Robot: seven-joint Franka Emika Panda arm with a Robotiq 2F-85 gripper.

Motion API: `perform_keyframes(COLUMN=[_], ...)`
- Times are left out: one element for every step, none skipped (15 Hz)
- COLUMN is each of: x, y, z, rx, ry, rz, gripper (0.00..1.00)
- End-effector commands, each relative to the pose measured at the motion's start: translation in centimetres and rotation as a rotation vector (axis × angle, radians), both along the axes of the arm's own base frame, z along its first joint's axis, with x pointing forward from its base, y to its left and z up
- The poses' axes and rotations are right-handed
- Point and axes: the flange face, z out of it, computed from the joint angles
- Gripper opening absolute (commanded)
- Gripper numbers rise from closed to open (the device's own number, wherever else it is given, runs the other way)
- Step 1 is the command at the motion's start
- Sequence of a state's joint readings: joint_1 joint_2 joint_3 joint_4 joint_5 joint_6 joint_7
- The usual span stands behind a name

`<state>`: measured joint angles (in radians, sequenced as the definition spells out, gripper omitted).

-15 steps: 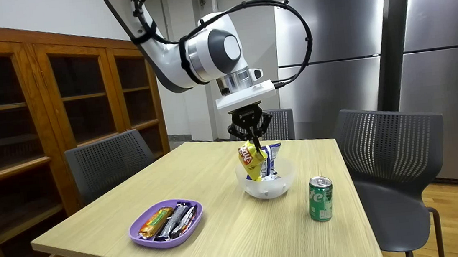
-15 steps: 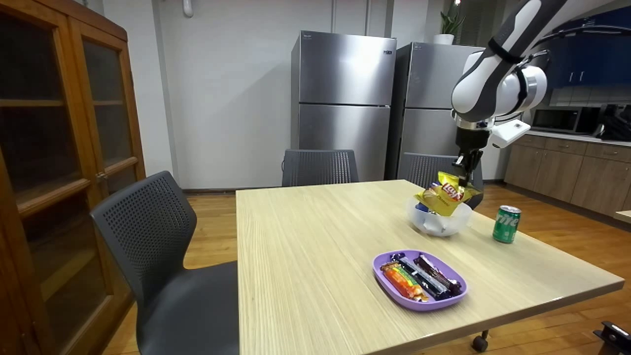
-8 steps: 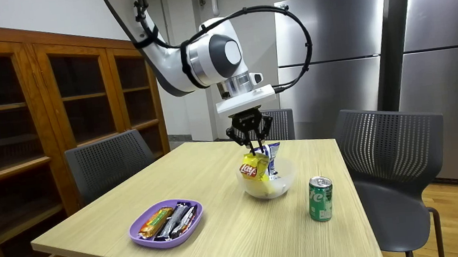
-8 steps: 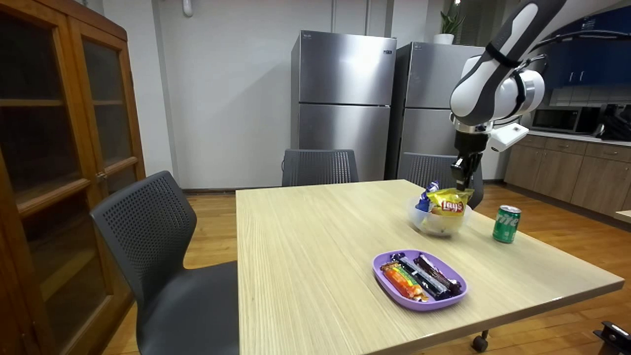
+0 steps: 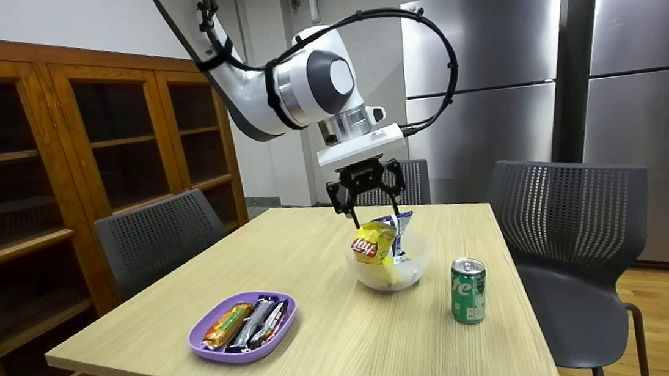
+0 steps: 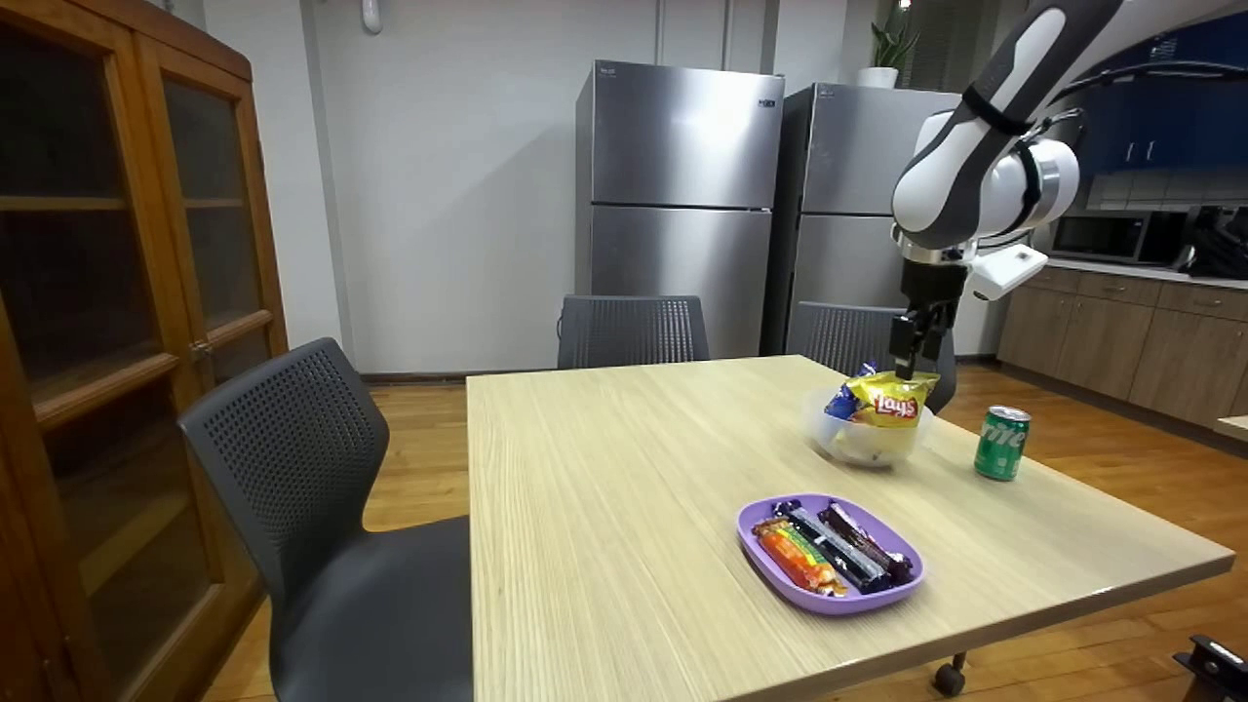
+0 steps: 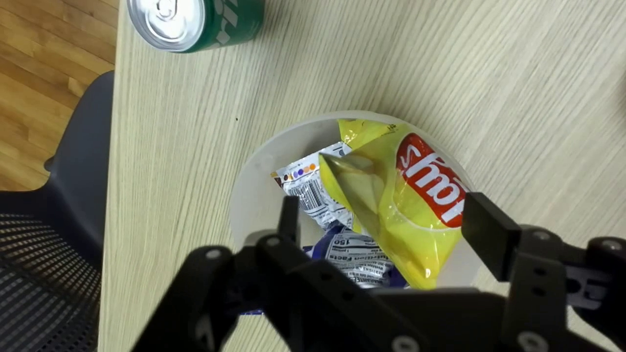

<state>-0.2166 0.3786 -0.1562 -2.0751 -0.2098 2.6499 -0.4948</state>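
My gripper stands open above a translucent white bowl, its fingers apart on either side of the chip bags. A yellow Lay's bag rests in the bowl, leaning and poking above the rim in both exterior views. Between the jaws in the wrist view, this bag is not gripped; whether a fingertip still brushes it I cannot tell. Beside it a blue and silver bag stands up out of the bowl. A white packet end with a barcode shows partly under the yellow bag.
A green Sprite can stands on the table near the bowl. Towards the table's front lies a purple tray holding wrapped bars. Dark chairs surround the wooden table.
The jaws were shut on the yellow bag a second ago and have spread apart. That bag has sunk lower into the bowl, and the arm has come down slightly.
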Motion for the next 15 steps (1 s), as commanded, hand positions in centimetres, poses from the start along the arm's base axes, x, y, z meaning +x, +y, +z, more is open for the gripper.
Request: perform_keyframes(x=[-0.5,-0.8,-1.2,-1.6,-2.0,-2.5,-3.2,-3.9,-4.8,-5.6,-6.7,-7.7,-8.7,-9.6,-10.7], y=[0.7,1.0,1.4,1.8,2.4,2.9,3.5,3.9,4.3,4.7,5.0,5.3,5.7,6.0,6.3], z=[1.1,1.2,1.2,1.1,1.1,1.1,1.0,0.8,0.7,0.5,0.5,0.4,0.3,0.2,0.2], rx=[-0.008,-0.005,0.011,0.019,0.03,0.045,0.052,0.065,0.078,0.089,0.099,0.106,0.113,0.121,0.126], ry=[-0.022,-0.018,-0.024,-0.026,-0.032,-0.039,-0.042,-0.046,-0.046,-0.045,-0.043,-0.042,-0.041,-0.04,-0.041], rz=[0.05,0.049,0.05,0.049,0.054,0.07,0.077,0.084,0.084,0.082,0.075,0.07,0.061,0.052,0.037], gripper=[1.0,1.0,1.0,1.0,1.0,1.0,1.0,1.0,1.0,1.0,1.0,1.0,1.0,1.0,1.0])
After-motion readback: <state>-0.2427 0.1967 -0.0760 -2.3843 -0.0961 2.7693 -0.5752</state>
